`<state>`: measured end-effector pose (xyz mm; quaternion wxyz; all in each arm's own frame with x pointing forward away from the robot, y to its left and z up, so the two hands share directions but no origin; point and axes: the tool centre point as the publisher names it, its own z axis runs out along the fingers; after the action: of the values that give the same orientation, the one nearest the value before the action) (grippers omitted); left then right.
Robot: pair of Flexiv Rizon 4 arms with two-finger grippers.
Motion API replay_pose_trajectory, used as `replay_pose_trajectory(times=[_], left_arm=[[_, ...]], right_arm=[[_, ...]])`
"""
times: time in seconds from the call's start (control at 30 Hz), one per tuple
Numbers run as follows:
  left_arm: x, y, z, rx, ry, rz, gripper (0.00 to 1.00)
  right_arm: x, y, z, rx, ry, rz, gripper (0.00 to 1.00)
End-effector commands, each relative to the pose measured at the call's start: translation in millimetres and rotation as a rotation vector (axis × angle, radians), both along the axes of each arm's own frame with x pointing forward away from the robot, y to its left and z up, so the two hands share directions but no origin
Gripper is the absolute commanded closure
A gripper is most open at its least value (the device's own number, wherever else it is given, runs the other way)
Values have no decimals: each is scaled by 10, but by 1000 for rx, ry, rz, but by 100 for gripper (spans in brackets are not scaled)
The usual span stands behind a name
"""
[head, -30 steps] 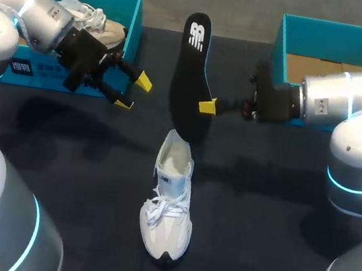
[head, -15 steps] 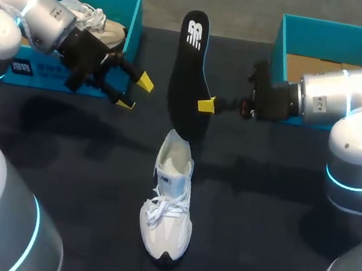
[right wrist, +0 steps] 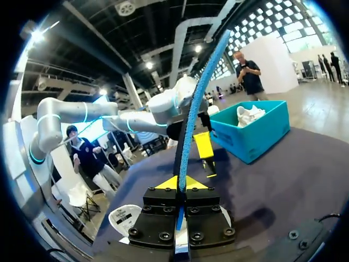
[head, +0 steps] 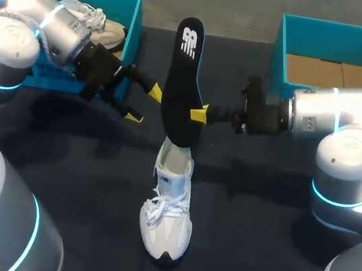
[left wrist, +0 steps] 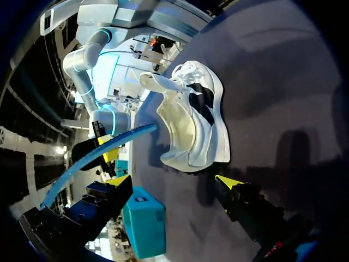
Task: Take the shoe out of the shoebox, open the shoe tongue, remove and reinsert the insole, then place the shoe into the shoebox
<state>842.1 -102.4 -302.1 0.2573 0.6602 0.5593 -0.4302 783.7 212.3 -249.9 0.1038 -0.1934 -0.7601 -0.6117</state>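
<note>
A white shoe (head: 168, 209) lies on the dark table, toe toward the front edge, with its tongue pulled up and its mouth open (left wrist: 191, 123). My right gripper (head: 199, 114) is shut on the edge of the black insole (head: 182, 74), which stands tilted with its low end at the shoe's heel opening. In the right wrist view the insole (right wrist: 197, 101) shows edge-on as a blue strip between the yellow tips of the right gripper (right wrist: 178, 183). Just left of the insole, my left gripper (head: 143, 103) stands open and holds nothing. In the left wrist view the left gripper (left wrist: 173, 183) faces the shoe.
A teal shoebox (head: 130, 29) at the back left holds a second shoe (head: 96, 19). Another teal shoebox (head: 281, 45) with a cardboard floor stands at the back right, behind my right arm.
My right gripper has carried the insole left and nearer, bringing its low end down to the shoe's heel. My left gripper has moved right, closer to the insole.
</note>
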Motion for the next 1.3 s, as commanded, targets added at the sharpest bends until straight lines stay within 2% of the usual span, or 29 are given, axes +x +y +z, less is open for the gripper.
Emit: replay_pose_trajectory(times=[0.03, 0.2, 0.57, 1.0, 1.3], left_arm=[[43, -28, -30, 15, 13, -5, 0], [7, -12, -55, 29, 19, 13, 0], [-142, 100, -56, 38, -108, 167, 0], [-159, 93, -148, 43, -39, 173, 0], [-133, 122, -202, 51, -15, 196, 0]], right_arm=[[-16, 49, -37, 3, -14, -2, 100], [-39, 74, -61, 9, -40, 0, 100], [-38, 186, -172, 7, -54, 15, 100], [-61, 180, -242, 13, -106, -6, 100], [-77, 160, -333, 3, -75, -27, 100]])
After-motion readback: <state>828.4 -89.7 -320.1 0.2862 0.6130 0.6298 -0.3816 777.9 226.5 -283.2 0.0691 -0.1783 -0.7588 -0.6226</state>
